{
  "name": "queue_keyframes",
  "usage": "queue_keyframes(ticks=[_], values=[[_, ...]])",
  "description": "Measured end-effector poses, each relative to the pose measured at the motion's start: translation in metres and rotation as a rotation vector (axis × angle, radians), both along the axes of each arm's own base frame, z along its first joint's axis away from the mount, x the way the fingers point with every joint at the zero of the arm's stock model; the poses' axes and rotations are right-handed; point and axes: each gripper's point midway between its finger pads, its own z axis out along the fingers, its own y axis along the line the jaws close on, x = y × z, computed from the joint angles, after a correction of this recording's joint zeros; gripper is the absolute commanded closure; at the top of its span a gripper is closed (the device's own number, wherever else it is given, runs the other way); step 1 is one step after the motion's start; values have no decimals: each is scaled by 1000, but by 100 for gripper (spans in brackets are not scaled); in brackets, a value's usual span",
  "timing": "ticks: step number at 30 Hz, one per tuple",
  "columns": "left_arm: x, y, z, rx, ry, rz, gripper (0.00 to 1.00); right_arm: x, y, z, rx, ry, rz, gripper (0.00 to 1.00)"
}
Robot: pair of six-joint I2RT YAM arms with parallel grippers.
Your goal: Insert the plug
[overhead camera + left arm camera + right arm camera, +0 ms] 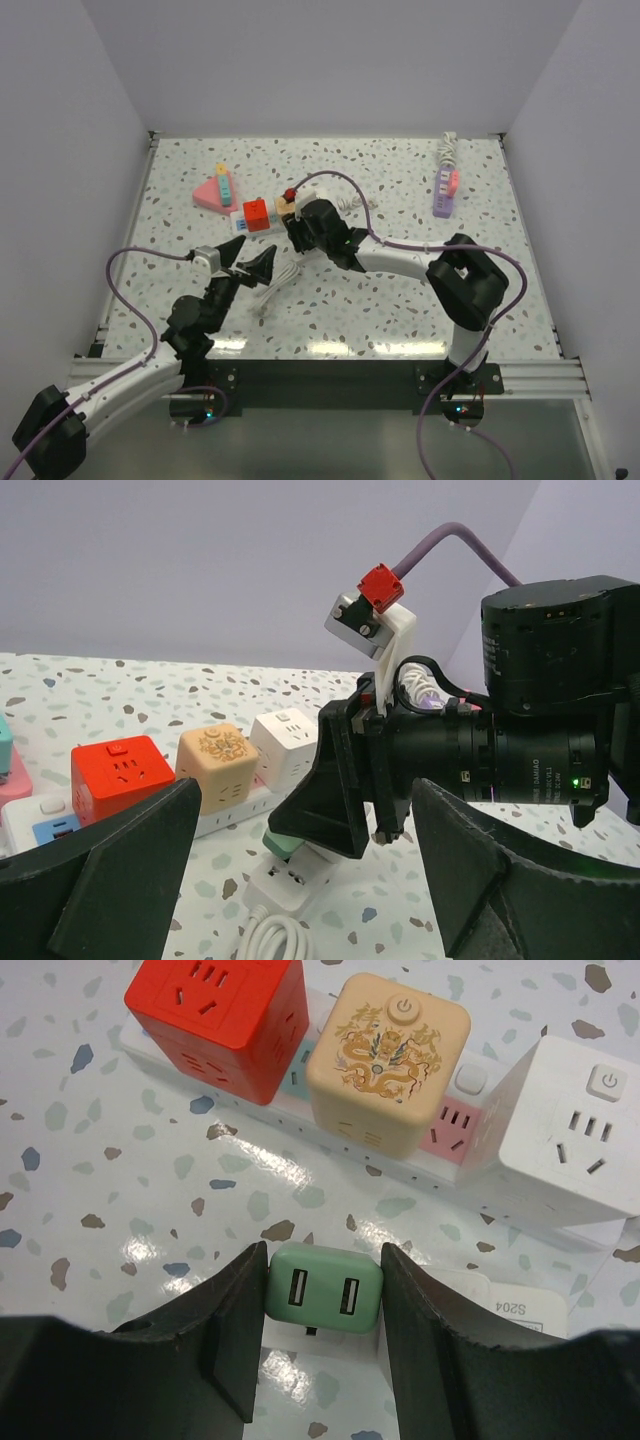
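Green plug point(323, 1295) pinched btwn right gripper point(323, 1260) fingers, jaws closed on its sides, just in front of power strip point(452, 1122) w/ red, beige & white cubes. Left gripper point(252, 268) wide open, empty, nearby.

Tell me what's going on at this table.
The right gripper is clamped on a small green plug, holding it low over the table just in front of a white power strip. The strip already carries a red cube, a beige cube and a white cube. The green plug is not in any socket yet. The left gripper hovers close by, open and empty.
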Motion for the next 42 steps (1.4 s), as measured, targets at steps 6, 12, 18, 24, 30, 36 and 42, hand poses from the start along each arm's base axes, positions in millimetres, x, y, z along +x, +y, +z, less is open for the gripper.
queue_keyframes(ticks=[6,12,18,24,30,36,42], values=[[1,2,-4,11,13,7,8,0,2,-9,0,13,3,100],[1,2,-8,22,26,7,8,-1,3,-9,3,15,2,100],[1,2,-9,25,29,7,8,-2,3,-10,2,17,3,100],[2,2,-10,27,31,11,8,-5,1,-10,1,17,-2,100],[2,3,-10,27,32,12,8,-11,-1,-15,-23,29,-1,100],[2,3,-10,28,32,12,8,-13,-3,-16,-34,27,-8,100],[3,2,-12,32,38,11,8,-13,-3,-16,-39,24,-4,100]])
